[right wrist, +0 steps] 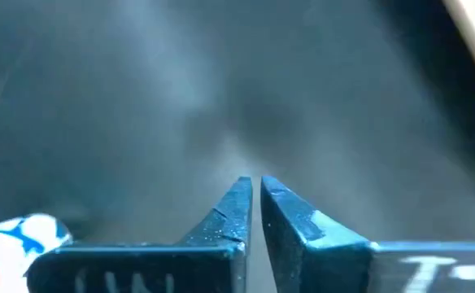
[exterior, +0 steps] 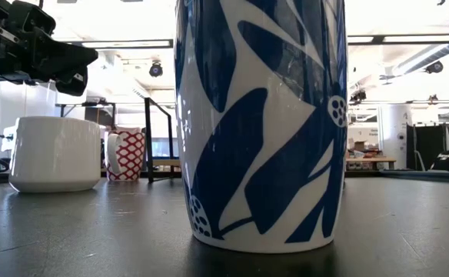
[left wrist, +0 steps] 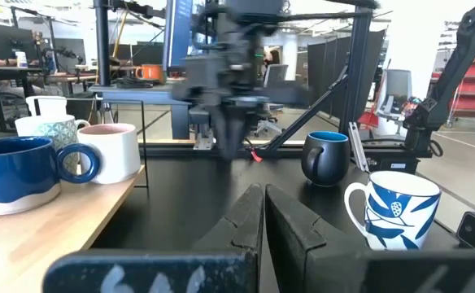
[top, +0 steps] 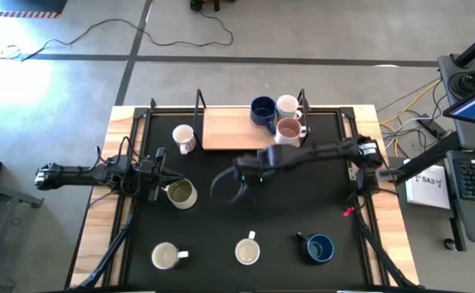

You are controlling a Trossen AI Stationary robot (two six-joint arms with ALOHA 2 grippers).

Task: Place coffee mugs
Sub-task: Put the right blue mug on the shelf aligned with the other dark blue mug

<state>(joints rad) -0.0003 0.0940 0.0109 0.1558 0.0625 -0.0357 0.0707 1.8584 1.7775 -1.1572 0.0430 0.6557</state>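
Observation:
Three coffee mugs stand on the wooden board (top: 229,129) at the far side: a dark blue one (top: 262,110), a white one (top: 287,105) and a pinkish one (top: 289,129). A white mug with red print (top: 184,138) stands left of the board. Near the front edge are a cream mug (top: 166,255), a white mug with blue leaves (top: 247,251) and a dark blue mug (top: 320,247). My right gripper (right wrist: 254,189) hangs over the mat's middle (top: 236,185), pointing steeply down, shut and holding nothing. My left gripper (left wrist: 263,199) waits at the table's left, level and shut, beside an olive-tinted mug (top: 180,194).
Black upright rods (top: 199,106) stand at the board's two ends. The black mat (top: 286,203) lies between the board and the front row of mugs. In the low view the leaf mug (exterior: 261,123) fills the middle. Desks and cables lie beyond the table's right edge.

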